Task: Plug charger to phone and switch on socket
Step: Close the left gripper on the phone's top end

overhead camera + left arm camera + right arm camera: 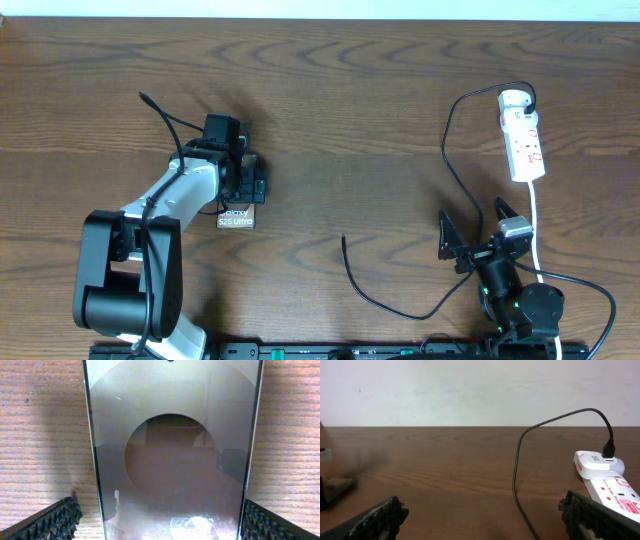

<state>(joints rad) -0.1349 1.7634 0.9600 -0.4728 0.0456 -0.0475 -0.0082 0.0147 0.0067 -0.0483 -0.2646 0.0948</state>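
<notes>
The phone, a dark slab with white "Galaxy S25 Ultra" print, lies flat left of centre. My left gripper is down over its far half. In the left wrist view the phone fills the frame and the open left gripper has one finger on each side of it. The socket, a white strip with red markings, lies far right. The charger's black cable runs from the white adapter to a loose tip. My right gripper is open and empty; in its wrist view the cable passes between its fingers.
The socket's thick white cord runs toward the front edge beside the right arm. The socket and adapter sit ahead to the right in the right wrist view. A pale wall stands behind the table's far edge.
</notes>
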